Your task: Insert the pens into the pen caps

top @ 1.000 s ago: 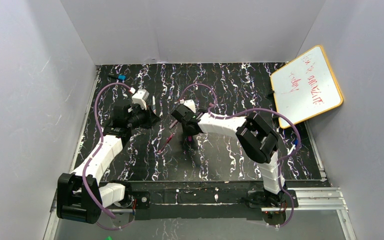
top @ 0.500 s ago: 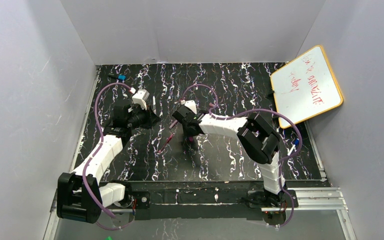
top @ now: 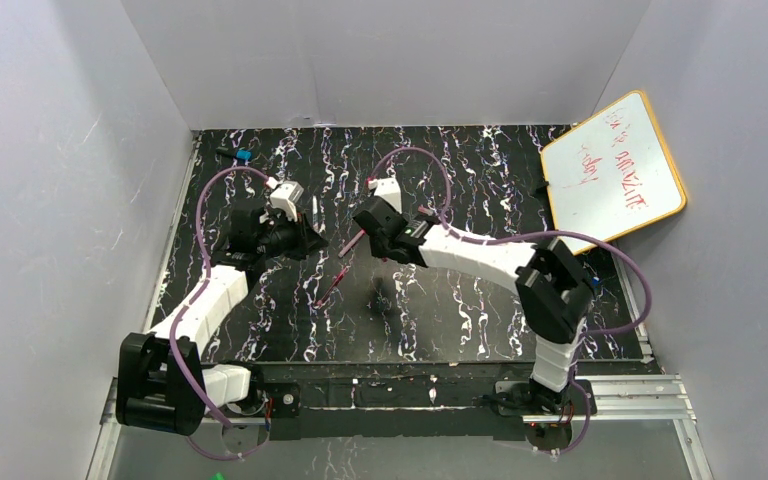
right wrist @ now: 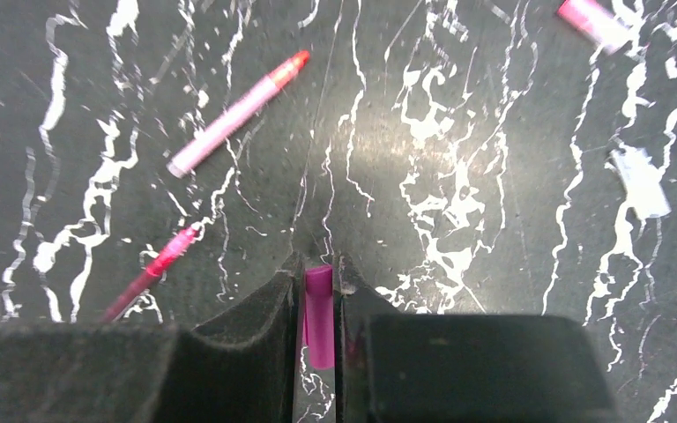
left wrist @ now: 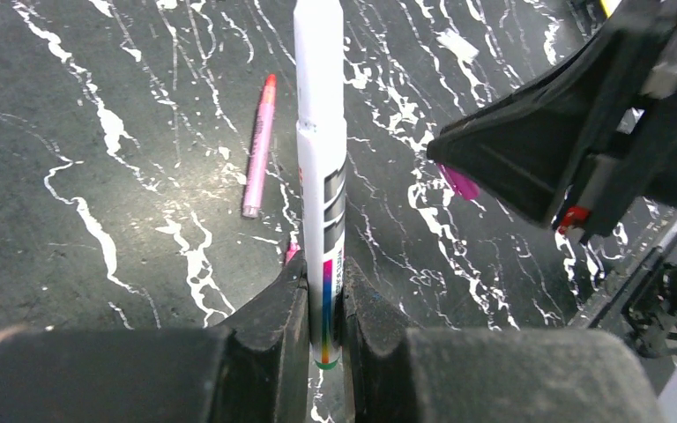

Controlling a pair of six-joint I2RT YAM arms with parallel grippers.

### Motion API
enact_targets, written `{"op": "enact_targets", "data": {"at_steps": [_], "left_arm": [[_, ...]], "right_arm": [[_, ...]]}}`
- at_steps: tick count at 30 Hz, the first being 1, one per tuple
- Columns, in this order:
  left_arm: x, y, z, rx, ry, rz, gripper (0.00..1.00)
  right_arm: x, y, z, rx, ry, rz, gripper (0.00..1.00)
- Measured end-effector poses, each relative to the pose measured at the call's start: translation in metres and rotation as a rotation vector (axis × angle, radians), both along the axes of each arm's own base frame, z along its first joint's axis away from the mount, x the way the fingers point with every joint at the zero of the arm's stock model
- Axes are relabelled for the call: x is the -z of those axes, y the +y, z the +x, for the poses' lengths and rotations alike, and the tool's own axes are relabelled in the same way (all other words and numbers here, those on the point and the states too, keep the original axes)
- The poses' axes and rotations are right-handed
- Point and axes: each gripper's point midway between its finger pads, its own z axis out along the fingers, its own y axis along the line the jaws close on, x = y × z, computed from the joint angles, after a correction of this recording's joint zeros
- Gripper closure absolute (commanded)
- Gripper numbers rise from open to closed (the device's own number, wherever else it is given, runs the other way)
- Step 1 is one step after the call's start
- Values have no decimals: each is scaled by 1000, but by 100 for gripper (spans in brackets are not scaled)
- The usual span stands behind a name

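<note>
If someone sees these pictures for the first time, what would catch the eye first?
The left tool grips a white pen close to the right tool, which pinches a small magenta cap, over the black marbled table. A whiteboard with red writing sits at the far right.

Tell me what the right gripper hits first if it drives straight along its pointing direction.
Probably bare black white-veined tabletop. The right gripper, shut on the short magenta pen cap, aims at an open patch; the pink stick pen and red stick pen lie left of that line. Depth is unclear.
</note>
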Motion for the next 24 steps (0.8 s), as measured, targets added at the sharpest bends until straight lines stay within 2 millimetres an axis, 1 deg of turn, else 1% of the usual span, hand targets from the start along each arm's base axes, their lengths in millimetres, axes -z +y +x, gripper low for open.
{"op": "enact_targets", "data": {"at_steps": [1,4,8,10,13,15,18,20,24], "left_arm": [[-1,-2,-1,8,-1,-9,100],[-8,-11,-3,50,-7,-59,100],[-19,-30,-11,136,-10,-188,100],[-22,-41,-20,185,2,-261,100],[-28,-60,-37,276,23,-335,100],[-36,-75,-51,360,25,-367,100],[-45,-94,-72,473,25,-400,100],[-48,-99,-80,516,28,-411,100],[-55,-101,-85,549,22,-432,100]], "right_arm": [[-11,2,3,-1,-32,28,86],[-33,1,6,-5,-101,83,86],[-55,-1,9,-9,-191,155,84],[-65,-1,11,-16,-236,192,84],[-86,0,14,-29,-317,262,83],[-103,2,17,-37,-373,312,83],[-137,5,20,-50,-471,392,83],[-159,7,23,-55,-530,439,83],[-195,7,25,-61,-626,508,84]]}}
